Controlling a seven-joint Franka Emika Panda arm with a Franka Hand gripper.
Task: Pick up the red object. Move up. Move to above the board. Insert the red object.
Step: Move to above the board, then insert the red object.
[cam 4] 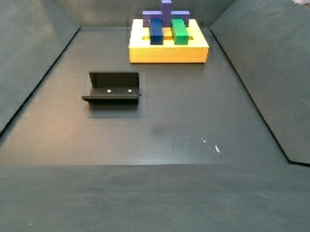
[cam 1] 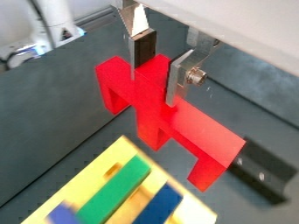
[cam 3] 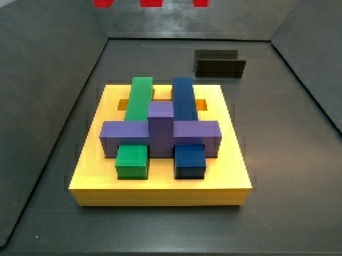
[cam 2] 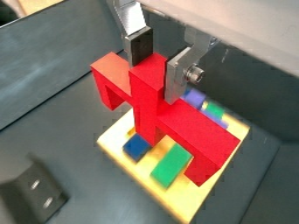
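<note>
Red fills my wrist feed: the red object [cam 1: 163, 109] sits pinched between the two silver fingers [cam 1: 181, 74] of the gripper [cam 1: 162, 63], jaws pressed onto its central stem, crossbar and legs reaching out to either side of the pads. Below and beyond the held piece I see a corner of the yellow board [cam 1: 100, 179] with green and blue blocks on it, and the dark fixture [cam 1: 263, 172] on the floor off to the far side of the piece.

In a wrist view from the opposite angle, the gripper [cam 2: 162, 54] holds the red object [cam 2: 158, 109] the same way, and the board [cam 2: 187, 199] lies directly beneath it, partly hidden by the piece; the fixture [cam 2: 33, 194] sits well apart on the floor.

In a side view, the board [cam 3: 160, 185] carries its purple, green and blue blocks, the fixture [cam 3: 221, 65] behind it; small red bits [cam 3: 150, 3] show at the top edge.

In a side view, I see the board [cam 4: 169, 54] and fixture [cam 4: 112, 89] well apart on the dark floor; the gripper is out of frame.
</note>
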